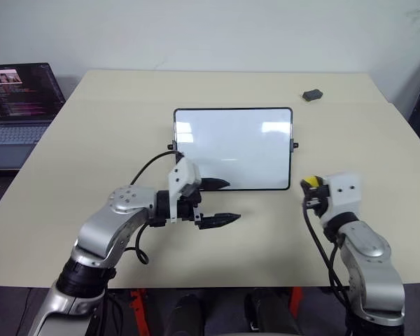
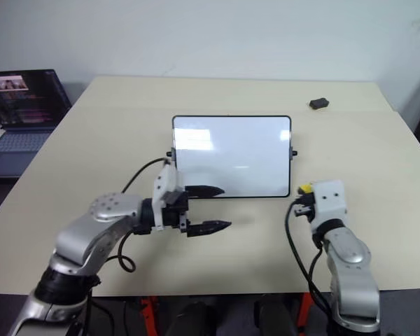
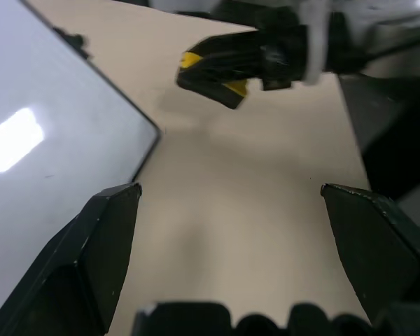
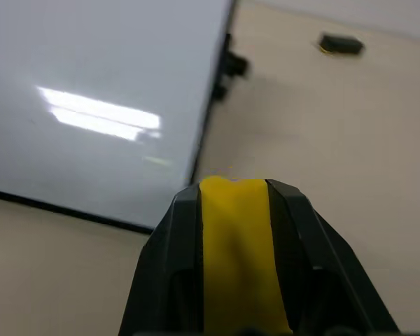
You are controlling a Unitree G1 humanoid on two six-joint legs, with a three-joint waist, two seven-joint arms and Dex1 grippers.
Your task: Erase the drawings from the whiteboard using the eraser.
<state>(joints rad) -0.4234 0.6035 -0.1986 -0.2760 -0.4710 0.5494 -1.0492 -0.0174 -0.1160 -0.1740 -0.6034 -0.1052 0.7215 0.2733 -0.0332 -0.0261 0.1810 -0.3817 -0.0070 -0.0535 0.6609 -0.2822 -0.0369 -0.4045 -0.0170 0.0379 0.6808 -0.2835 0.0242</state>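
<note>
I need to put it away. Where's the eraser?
The eraser is clamped in the right claw, just off the whiteboard's right near corner.

Both arms raised over the table, left jaws spread, right jaws clamped

The left arm bends in from the robot's left, its forearm crossing toward the middle, and the left gripper (image 1: 221,202) points sideways to the right with its two black fingers (image 3: 91,259) held wide apart, nothing between them. The right arm rises from the lower right with its wrist turned forward; the right gripper (image 4: 232,203) has its fingers pressed tight against the yellow eraser (image 4: 234,259), which sits between them, held off the table
</note>
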